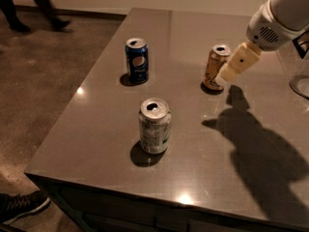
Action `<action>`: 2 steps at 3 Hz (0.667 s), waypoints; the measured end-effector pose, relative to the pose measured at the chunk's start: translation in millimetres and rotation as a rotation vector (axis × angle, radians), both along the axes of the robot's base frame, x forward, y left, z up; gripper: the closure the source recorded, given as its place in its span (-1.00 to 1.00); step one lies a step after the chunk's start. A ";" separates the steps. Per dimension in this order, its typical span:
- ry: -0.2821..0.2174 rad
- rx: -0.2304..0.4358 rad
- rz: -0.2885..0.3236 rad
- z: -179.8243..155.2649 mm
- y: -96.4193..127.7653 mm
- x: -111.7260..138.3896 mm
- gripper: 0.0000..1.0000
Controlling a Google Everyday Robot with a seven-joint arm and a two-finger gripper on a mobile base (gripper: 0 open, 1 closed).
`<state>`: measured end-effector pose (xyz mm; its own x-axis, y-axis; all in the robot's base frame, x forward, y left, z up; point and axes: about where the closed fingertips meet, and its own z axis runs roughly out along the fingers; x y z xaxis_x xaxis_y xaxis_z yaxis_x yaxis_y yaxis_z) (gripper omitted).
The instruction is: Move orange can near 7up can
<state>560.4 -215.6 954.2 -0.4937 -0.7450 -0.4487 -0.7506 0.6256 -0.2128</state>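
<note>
The orange can [213,66] stands upright on the grey table [203,144] at the back right. The 7up can [154,125], silvery and slightly dented, stands upright nearer the front, left of the orange can. My gripper [228,73] comes in from the upper right on a white arm, and its cream tip is right beside the orange can's right side, well above the table.
A dark blue Pepsi can [137,60] stands upright at the back left. A clear glass object [300,81] sits at the right edge. A person's legs [29,6] move on the floor at the upper left, and a shoe [19,206] shows at the lower left.
</note>
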 end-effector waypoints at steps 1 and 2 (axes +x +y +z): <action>-0.038 0.031 -0.041 0.2 0.5 29.3 -1.00; -0.027 0.036 -0.069 -11.9 -3.4 52.0 -1.00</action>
